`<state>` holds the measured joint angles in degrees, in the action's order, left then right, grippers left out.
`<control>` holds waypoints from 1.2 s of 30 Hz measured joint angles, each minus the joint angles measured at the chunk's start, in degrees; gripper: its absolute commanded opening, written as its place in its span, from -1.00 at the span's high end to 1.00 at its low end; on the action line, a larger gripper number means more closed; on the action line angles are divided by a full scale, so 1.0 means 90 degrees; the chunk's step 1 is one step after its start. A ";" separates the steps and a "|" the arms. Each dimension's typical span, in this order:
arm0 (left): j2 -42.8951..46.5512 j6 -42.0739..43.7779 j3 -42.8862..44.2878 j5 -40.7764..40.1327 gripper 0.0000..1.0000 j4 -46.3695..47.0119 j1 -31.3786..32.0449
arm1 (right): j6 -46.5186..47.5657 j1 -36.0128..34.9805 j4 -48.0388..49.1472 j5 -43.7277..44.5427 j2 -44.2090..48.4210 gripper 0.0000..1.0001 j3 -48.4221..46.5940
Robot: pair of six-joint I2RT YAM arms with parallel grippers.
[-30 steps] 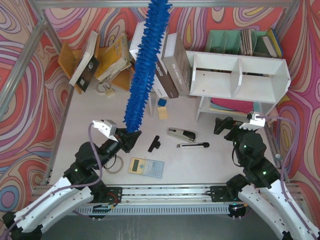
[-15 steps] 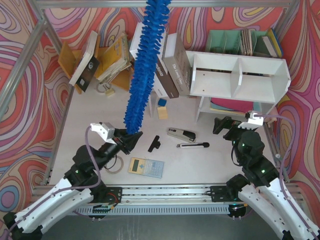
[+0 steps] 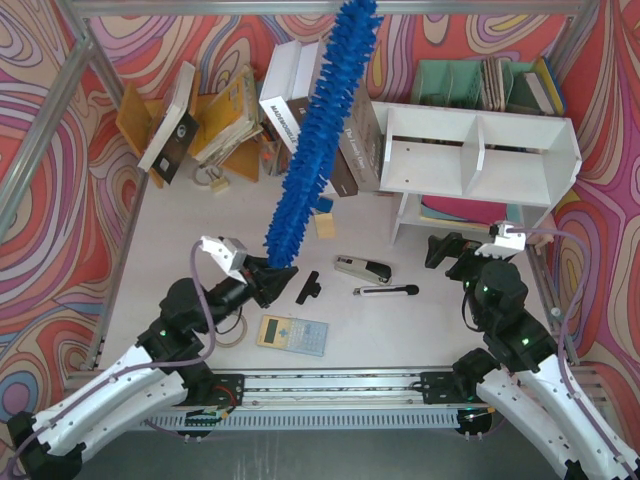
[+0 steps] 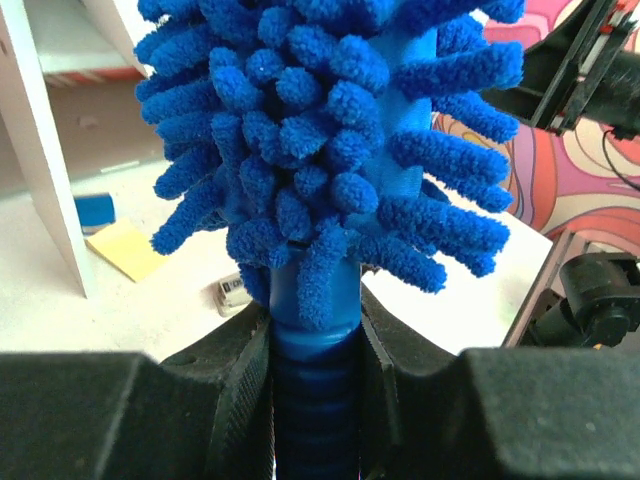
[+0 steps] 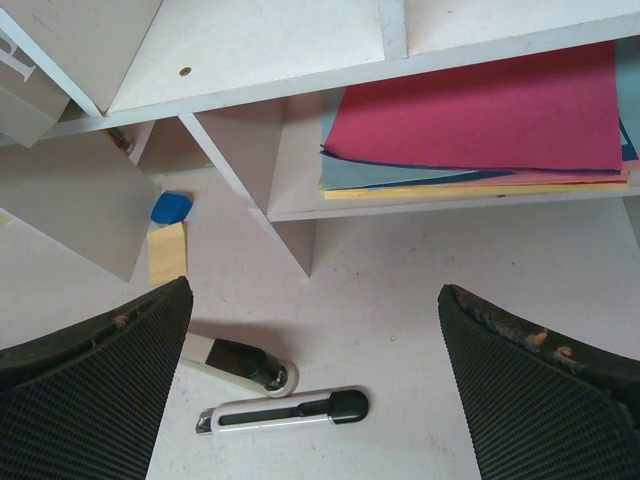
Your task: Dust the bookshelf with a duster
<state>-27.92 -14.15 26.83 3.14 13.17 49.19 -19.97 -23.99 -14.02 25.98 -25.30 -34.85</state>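
The left end effector (image 3: pixel 272 276) is clamping the ribbed handle of the duster (image 3: pixel 322 125), whose fluffy length is slanting up over the leaning books (image 3: pixel 350 145) just left of the bookshelf (image 3: pixel 430 150). The right end effector (image 3: pixel 447 250) is hovering near the shelf's lower tier, fingers wide apart and holding nothing. Likely hazards: the long head, gripped only at its end, twisting in the clamp, or toppling the books while swinging toward the shelf.
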 measured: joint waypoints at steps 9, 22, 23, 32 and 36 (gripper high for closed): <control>-0.0697 -0.0117 -0.0240 0.0134 1.00 0.0100 0.0007 | 0.0002 0.0000 0.0002 -0.0002 -0.0090 -0.97 0.0000; -0.0833 -0.0114 -0.0568 0.0073 1.00 0.0556 0.0078 | 0.0005 0.0000 0.0000 -0.0007 -0.0126 -0.97 0.0000; -0.0726 -0.0117 -0.0573 0.0063 1.00 0.0539 0.0078 | 0.0005 0.0000 0.0002 -0.0007 -0.0126 -0.97 0.0000; -0.0032 -0.0114 -0.0204 0.0323 1.00 0.0352 0.0085 | 0.0002 0.0000 0.0000 -0.0010 -0.0124 -0.97 0.0000; -0.0240 -0.0117 -0.0112 0.0449 1.00 0.0367 0.0097 | 0.0002 0.0000 0.0000 -0.0010 -0.0114 -0.98 0.0000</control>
<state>-30.09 -15.20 25.82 7.18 16.47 50.06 -19.94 -23.99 -14.02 25.89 -26.33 -34.85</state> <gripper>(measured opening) 0.344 0.987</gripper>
